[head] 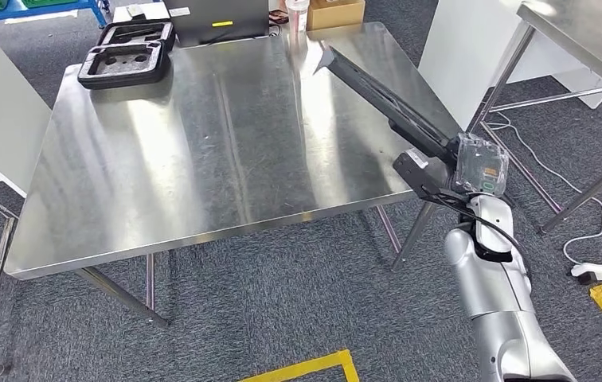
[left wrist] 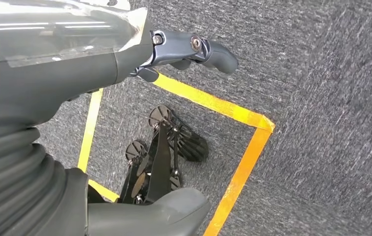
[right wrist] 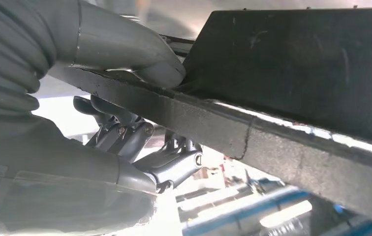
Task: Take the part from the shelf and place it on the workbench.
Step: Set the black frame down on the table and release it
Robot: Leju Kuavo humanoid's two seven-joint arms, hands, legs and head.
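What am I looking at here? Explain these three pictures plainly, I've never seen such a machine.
It is a humanoid robot with two silver arms ending in hands. The head view looks down from its body at a steel workbench. Its right hand holds a long black part out over the bench. Two black trays lie at the far corner. The right wrist view shows that hand's thumb pressed on the part. The left wrist view shows the left hand hanging over carpet with yellow tape, holding nothing.

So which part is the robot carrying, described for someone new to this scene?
Start at the steel workbench. Above its right edge, the right hand grips a long, flat black part slanting over the tabletop. Unlike the black foam trays in the far left corner, it is held in the air.
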